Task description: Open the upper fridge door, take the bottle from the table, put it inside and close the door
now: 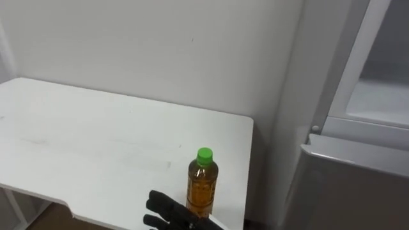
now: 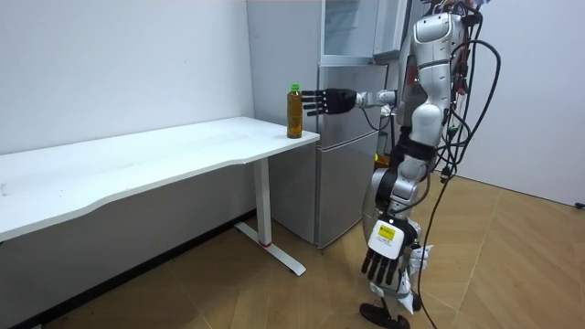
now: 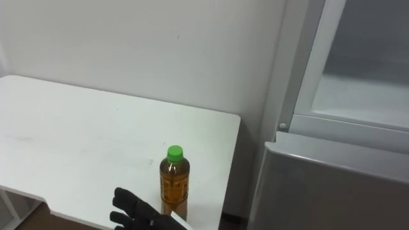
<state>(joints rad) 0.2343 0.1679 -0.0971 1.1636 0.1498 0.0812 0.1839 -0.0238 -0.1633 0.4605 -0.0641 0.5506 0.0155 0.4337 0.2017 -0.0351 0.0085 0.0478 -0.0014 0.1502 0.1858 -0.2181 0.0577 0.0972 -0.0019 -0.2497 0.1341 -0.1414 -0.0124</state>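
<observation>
Flanking cylindrical amber bottle (image 1: 202,185), straight black fingers (image 1: 157,203) of right hand (image 1: 182,218)

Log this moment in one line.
right hand: fingers open, beside amber green-capped plastic bottle | bottle: upright on white table | left hand: open, hanging at side

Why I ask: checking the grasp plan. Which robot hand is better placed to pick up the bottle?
The right robot hand: it is stretched out, open, right beside the green-capped bottle on the white table. The left robot hand hangs down by the leg.
</observation>
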